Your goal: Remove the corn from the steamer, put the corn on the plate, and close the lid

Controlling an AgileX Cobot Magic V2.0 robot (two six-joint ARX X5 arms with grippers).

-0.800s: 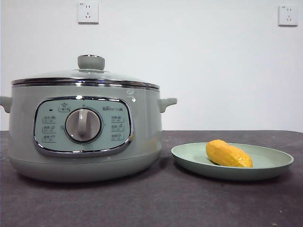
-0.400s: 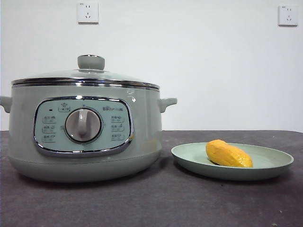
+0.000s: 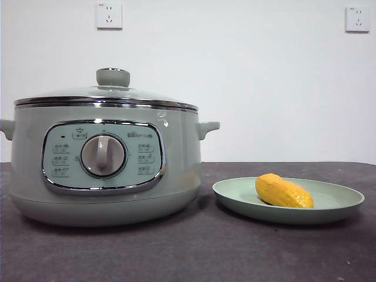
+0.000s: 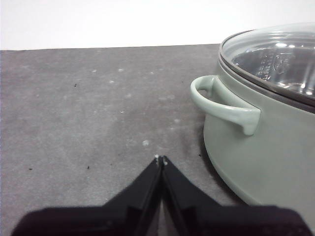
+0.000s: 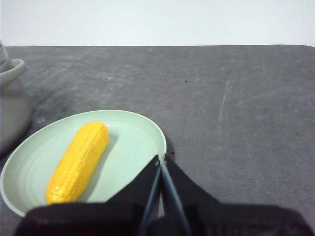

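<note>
Just beside right gripper (image 5: 161, 158): corn (image 5: 78, 162).

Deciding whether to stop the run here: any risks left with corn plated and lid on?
Few, I think.
1. The corn lies loose on the shallow plate; the shut right gripper sits at its rim and could nudge it when retracting.
2. The shut left gripper is low beside the steamer, near its side handle; a sideways move could clip it.
3. The lid looks seated, but its far edge isn't visible.
</note>
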